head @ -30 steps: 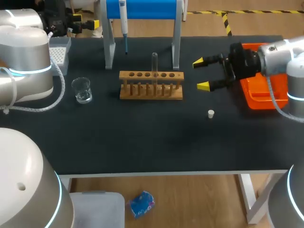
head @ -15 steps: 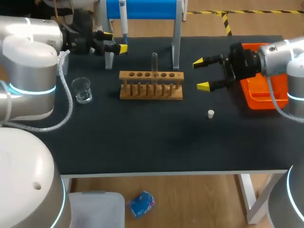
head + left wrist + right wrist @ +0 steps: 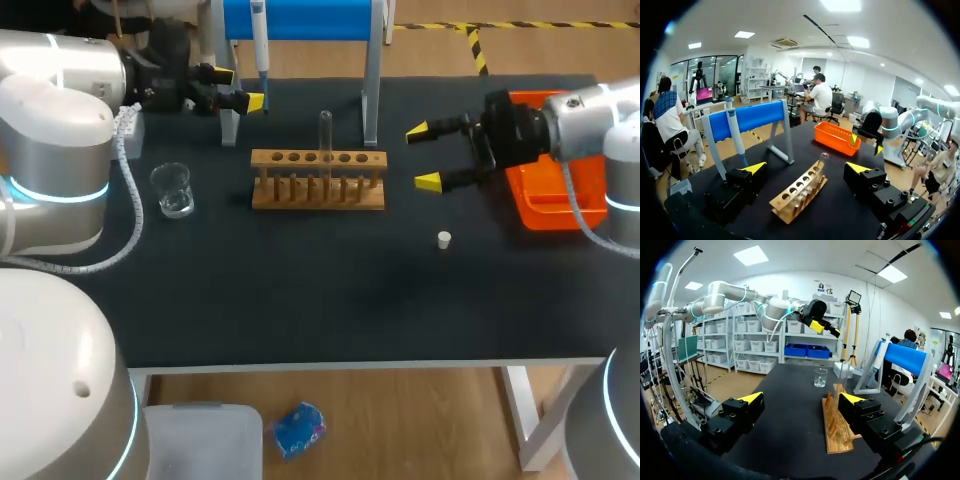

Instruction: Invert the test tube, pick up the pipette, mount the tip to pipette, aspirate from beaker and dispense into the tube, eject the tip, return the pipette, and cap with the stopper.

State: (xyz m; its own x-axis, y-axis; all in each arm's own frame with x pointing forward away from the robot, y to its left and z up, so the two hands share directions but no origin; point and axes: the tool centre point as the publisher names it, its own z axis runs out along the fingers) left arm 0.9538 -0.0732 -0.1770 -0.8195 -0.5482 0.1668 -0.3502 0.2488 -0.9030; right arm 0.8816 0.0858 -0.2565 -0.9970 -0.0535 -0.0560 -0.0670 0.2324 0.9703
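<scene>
Head view, early going by appearances: pipette hanging untouched at the table's far edge, test tube upside down in the rack, stopper loose toward the right edge, left gripper and right gripper spread, empty.

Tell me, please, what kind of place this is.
Probably a chemistry bench set up for robots: a test tube in a wooden rack, a beaker, and a pipette hanging on a stand.

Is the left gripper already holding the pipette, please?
No, the pipette hangs on the blue stand, while the left gripper is open and short of it.
</scene>
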